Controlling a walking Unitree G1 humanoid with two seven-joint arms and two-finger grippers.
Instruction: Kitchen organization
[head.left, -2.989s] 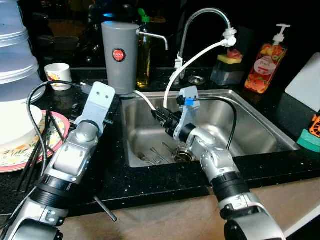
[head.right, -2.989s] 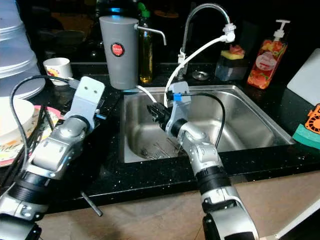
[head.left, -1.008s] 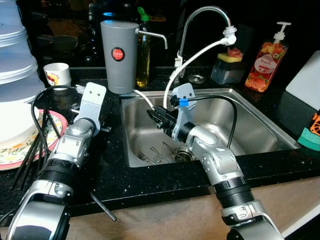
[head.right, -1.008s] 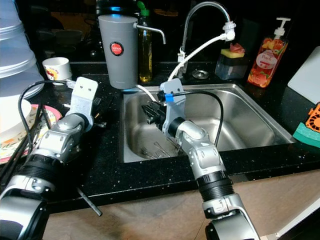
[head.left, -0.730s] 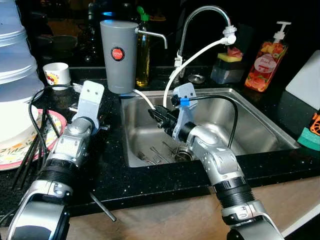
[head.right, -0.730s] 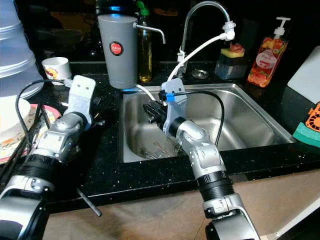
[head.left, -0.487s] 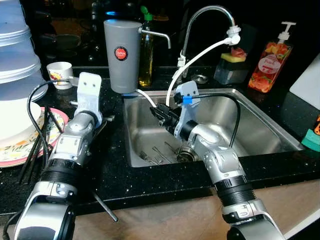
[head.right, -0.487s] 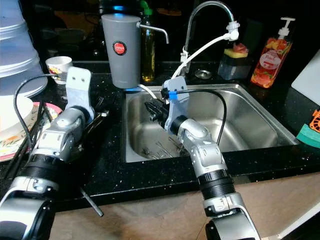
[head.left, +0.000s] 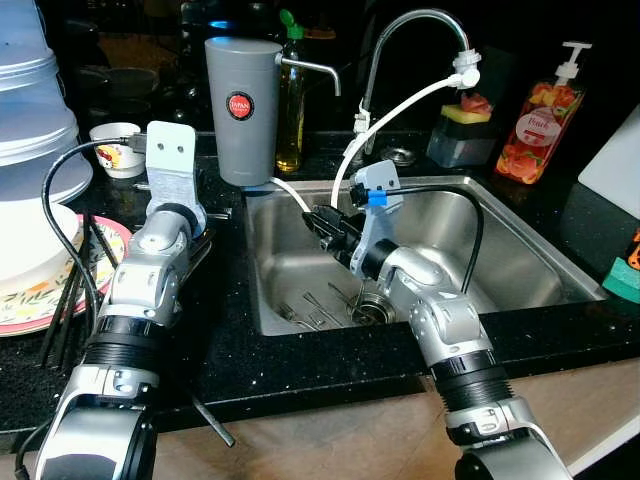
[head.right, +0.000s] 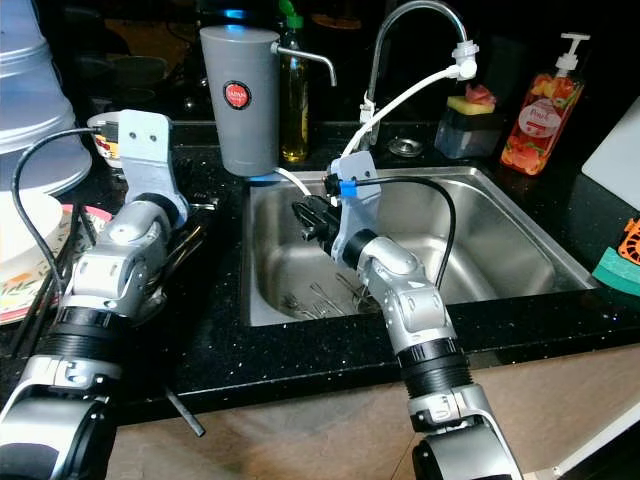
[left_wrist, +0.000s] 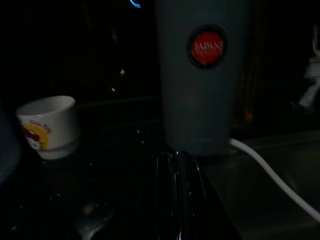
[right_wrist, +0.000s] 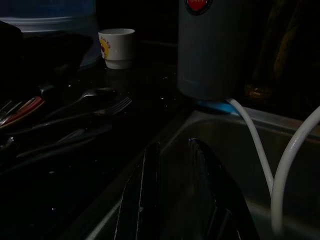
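— Steel sink (head.left: 520, 262) with cutlery (head.left: 318, 305) at the bottom: why hang your right claw (head.left: 322, 220) over its left wall?

— I judge it's just waiting there, pointing level. Fingers (right_wrist: 145, 200) slightly apart, holding nothing.

— And the left claw (left_wrist: 176, 187)?

— Over the counter (head.left: 235, 330) near the forks (right_wrist: 85, 117), facing the grey jug (head.left: 240, 95); fingers look nearly together, empty

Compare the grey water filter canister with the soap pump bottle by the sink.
The grey water filter canister is opaque and plain, with one round red badge; the soap pump bottle is see-through orange-red with a fruit label.
The canister is taller and wider, with a metal side spout; the bottle is slimmer, topped by a white pump.
The canister stands at the sink's left back corner, the bottle at the right back.
Both stand upright on the black counter.
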